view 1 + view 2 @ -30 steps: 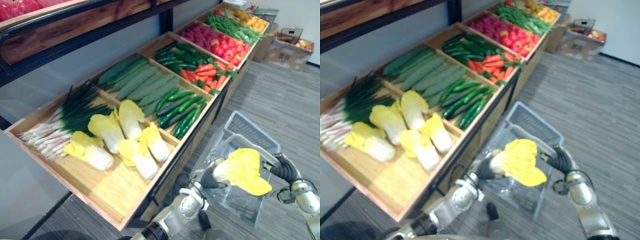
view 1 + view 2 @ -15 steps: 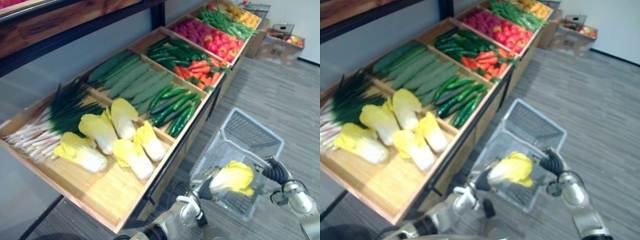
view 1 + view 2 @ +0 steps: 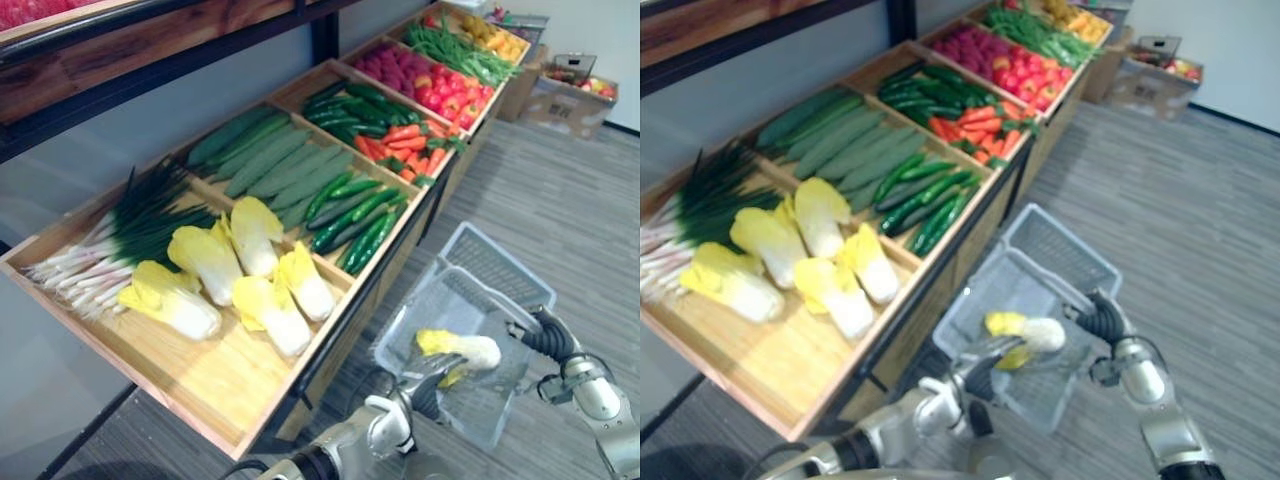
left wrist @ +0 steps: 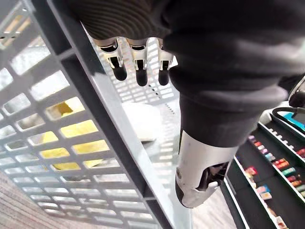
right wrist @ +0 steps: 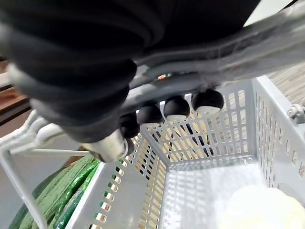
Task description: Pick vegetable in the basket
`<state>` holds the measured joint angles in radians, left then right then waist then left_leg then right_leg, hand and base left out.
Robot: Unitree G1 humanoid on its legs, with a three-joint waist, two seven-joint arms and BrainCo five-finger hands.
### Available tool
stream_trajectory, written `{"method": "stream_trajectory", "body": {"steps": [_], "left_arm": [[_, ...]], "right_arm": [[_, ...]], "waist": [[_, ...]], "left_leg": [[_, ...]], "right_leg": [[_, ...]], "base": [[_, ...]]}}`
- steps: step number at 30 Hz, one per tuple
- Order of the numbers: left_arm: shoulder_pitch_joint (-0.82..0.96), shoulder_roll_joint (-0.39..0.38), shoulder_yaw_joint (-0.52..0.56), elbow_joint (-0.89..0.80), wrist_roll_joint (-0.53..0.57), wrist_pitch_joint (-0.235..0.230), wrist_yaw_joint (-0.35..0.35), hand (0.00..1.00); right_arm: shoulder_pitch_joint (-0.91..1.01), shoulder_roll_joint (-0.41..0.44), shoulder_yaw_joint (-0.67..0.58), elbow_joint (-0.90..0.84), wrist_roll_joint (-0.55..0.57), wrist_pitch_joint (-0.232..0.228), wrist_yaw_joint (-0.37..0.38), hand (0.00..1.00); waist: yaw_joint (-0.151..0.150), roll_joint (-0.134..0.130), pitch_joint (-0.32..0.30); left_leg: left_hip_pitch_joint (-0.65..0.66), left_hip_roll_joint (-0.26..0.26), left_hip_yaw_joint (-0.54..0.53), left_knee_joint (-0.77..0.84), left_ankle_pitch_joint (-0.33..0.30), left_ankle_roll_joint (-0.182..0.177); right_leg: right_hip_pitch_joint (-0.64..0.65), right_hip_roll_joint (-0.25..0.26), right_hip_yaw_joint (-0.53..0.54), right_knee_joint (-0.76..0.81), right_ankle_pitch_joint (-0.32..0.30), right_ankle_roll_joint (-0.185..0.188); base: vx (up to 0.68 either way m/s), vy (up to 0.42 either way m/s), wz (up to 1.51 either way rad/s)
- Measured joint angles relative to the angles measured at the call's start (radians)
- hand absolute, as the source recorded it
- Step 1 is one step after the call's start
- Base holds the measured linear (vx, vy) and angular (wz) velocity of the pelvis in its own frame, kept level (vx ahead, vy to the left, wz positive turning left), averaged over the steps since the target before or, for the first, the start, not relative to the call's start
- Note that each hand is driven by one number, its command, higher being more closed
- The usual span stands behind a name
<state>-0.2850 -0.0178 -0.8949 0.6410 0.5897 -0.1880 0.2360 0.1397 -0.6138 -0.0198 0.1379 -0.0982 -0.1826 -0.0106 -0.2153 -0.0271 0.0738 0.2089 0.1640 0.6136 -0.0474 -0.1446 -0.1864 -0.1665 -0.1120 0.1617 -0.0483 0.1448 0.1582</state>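
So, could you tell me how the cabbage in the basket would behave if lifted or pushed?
The cabbage looks firm at its white base, but its yellow leaves would likely flop. Being rounded, it may roll across the basket floor if pushed.

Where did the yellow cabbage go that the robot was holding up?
The cabbage went down into the basket. The left hand let go; its fingers are straight now, beside the basket's wall. The right hand still grips the basket's handle, and the shelf vegetables lie as before.
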Motion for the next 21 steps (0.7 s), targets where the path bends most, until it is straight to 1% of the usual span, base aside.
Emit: {"method": "stream_trajectory", "body": {"steps": [1,2,4,5,6,7,8,11,12,13,14,16,17,18,19,20,21], "left_arm": [[-0.017,-0.002,0.002,-0.004,-0.006,0.000,-0.006,0.00],[-0.041,-0.002,0.006,-0.037,-0.038,0.000,-0.012,0.00],[-0.052,-0.002,0.029,-0.130,-0.073,-0.009,-0.026,0.00],[-0.054,-0.001,0.040,-0.209,-0.080,-0.018,-0.028,0.00],[-0.054,0.002,0.043,-0.240,-0.084,-0.023,-0.029,0.00],[-0.054,0.004,0.050,-0.291,-0.116,-0.037,-0.042,0.00],[-0.053,0.008,0.053,-0.310,-0.116,-0.041,-0.046,0.00],[-0.036,0.055,0.084,-0.420,-0.118,-0.055,-0.049,0.00],[-0.016,0.085,0.108,-0.488,-0.140,-0.058,-0.050,0.00],[0.017,0.118,0.143,-0.562,-0.155,-0.065,-0.053,0.00],[0.040,0.136,0.168,-0.605,-0.157,-0.067,-0.056,0.00],[0.132,0.205,0.280,-0.765,-0.197,-0.088,-0.064,0.00],[0.158,0.221,0.316,-0.805,-0.199,-0.090,-0.063,0.00],[0.200,0.247,0.377,-0.866,-0.217,-0.095,-0.056,0.00],[0.241,0.264,0.444,-0.910,-0.224,-0.099,-0.044,0.00],[0.265,0.269,0.481,-0.929,-0.222,-0.103,-0.041,0.00],[0.310,0.283,0.545,-0.956,-0.219,-0.110,-0.025,0.00]], "right_arm": [[0.000,0.003,-0.004,0.004,0.000,0.000,0.000,1.00],[0.000,0.012,-0.014,0.020,0.000,0.000,0.000,1.00],[0.001,0.028,-0.027,0.052,0.000,0.000,0.000,1.00],[0.003,0.047,-0.048,0.092,-0.002,0.001,0.000,1.00],[0.003,0.051,-0.053,0.111,-0.002,0.002,0.000,1.00],[0.008,0.058,-0.059,0.148,-0.003,0.005,0.000,1.00],[0.010,0.064,-0.062,0.160,-0.007,0.006,0.000,1.00],[0.021,0.089,-0.069,0.210,-0.022,0.009,0.000,1.00],[0.029,0.100,-0.076,0.228,-0.022,0.009,0.000,1.00],[0.042,0.115,-0.092,0.238,-0.022,0.010,0.000,1.00],[0.047,0.120,-0.096,0.245,-0.023,0.009,-0.001,1.00],[0.059,0.129,-0.106,0.307,-0.043,0.009,-0.004,1.00],[0.061,0.134,-0.114,0.326,-0.055,0.009,-0.004,1.00],[0.063,0.147,-0.133,0.365,-0.061,0.009,-0.004,1.00],[0.063,0.149,-0.135,0.410,-0.065,0.010,-0.005,1.00],[0.063,0.151,-0.137,0.434,-0.067,0.010,-0.005,1.00],[0.063,0.161,-0.150,0.468,-0.072,0.010,-0.007,1.00]], "waist": [[0.001,0.000,0.000],[0.002,0.005,-0.003],[0.001,0.005,-0.003],[0.003,0.006,-0.004],[0.010,0.006,-0.004],[0.026,0.007,-0.004],[0.031,0.007,-0.004],[0.038,0.007,-0.005],[0.043,0.008,-0.005],[0.055,0.011,-0.007],[0.055,0.012,-0.008],[0.063,0.017,-0.011],[0.070,0.018,-0.012],[0.085,0.018,-0.014],[0.093,0.018,-0.017],[0.096,0.017,-0.020],[0.105,0.017,-0.028]], "left_leg": [[0.000,0.000,-0.002,0.000,0.000,0.000],[-0.004,0.001,-0.014,0.002,0.001,0.001],[-0.017,0.004,-0.038,0.010,0.001,0.002],[-0.029,0.006,-0.059,0.015,0.003,0.004],[-0.031,0.006,-0.065,0.015,0.003,0.005],[-0.035,0.007,-0.079,0.016,0.005,0.008],[-0.035,0.008,-0.084,0.016,0.006,0.009],[-0.046,0.008,-0.119,0.022,0.008,0.012],[-0.056,0.006,-0.133,0.025,0.009,0.013],[-0.065,0.006,-0.145,0.027,0.011,0.016],[-0.070,0.005,-0.155,0.029,0.012,0.018],[-0.086,0.006,-0.193,0.034,0.018,0.025],[-0.086,0.006,-0.201,0.033,0.020,0.025],[-0.090,0.007,-0.214,0.035,0.022,0.025],[-0.100,0.007,-0.238,0.035,0.026,0.027],[-0.108,0.006,-0.252,0.035,0.029,0.028],[-0.120,0.005,-0.270,0.035,0.034,0.030]], "right_leg": [[0.001,-0.001,-0.001,0.000,0.000,0.000],[0.006,-0.005,-0.011,0.000,0.000,0.000],[0.010,-0.009,-0.033,-0.001,-0.001,0.001],[0.015,-0.015,-0.051,-0.002,-0.001,0.001],[0.015,-0.017,-0.055,-0.002,-0.001,0.001],[0.020,-0.021,-0.067,-0.002,-0.001,0.001],[0.023,-0.022,-0.072,-0.002,-0.001,0.001],[0.038,-0.032,-0.101,-0.002,-0.002,0.003],[0.038,-0.038,-0.110,-0.002,-0.003,0.004],[0.038,-0.043,-0.120,-0.002,-0.004,0.005],[0.039,-0.046,-0.129,-0.002,-0.005,0.007],[0.051,-0.053,-0.162,-0.002,-0.006,0.008],[0.054,-0.053,-0.170,-0.002,-0.006,0.008],[0.061,-0.054,-0.183,-0.002,-0.006,0.008],[0.068,-0.059,-0.205,-0.003,-0.007,0.008],[0.070,-0.062,-0.218,-0.003,-0.007,0.009],[0.069,-0.066,-0.234,-0.003,-0.007,0.009]], "base": [[-0.02,-0.064,0.12],[-0.01,-0.061,0.27],[-0.02,-0.087,0.37],[-0.02,-0.083,0.31],[-0.03,-0.091,0.37],[-0.03,-0.058,0.22],[-0.03,-0.057,0.26],[-0.04,-0.064,0.32],[-0.06,-0.076,0.30],[-0.05,-0.065,0.31],[-0.04,-0.063,0.33],[-0.03,-0.058,0.44],[-0.03,-0.046,0.40],[-0.03,-0.043,0.40],[-0.03,-0.044,0.47],[-0.03,-0.047,0.53],[-0.03,-0.042,0.41]]}}
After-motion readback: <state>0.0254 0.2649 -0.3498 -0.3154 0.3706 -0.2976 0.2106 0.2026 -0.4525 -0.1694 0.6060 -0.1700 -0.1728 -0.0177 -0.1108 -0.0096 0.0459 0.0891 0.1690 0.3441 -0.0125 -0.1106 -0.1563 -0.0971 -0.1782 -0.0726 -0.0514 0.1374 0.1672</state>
